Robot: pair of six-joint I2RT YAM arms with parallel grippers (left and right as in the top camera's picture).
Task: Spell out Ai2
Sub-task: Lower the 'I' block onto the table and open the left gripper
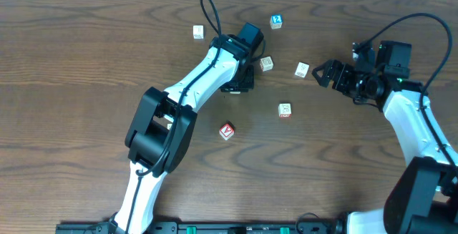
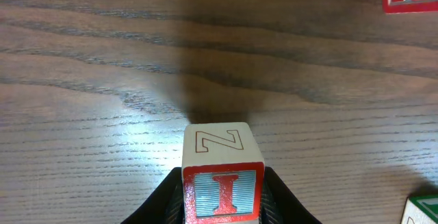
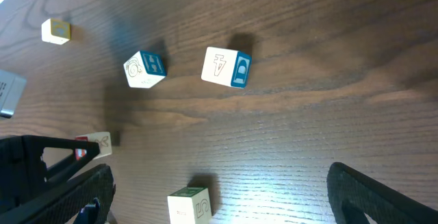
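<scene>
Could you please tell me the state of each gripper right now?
Left gripper: closed, holding the I block.
Right gripper: open, holding nothing.

Both arms reach out, one gripping, one spread.
The left arm stretches far forward, its left gripper clamped on a lettered block. The right arm bends inward, the right gripper pointing left with its fingers wide apart.
</scene>
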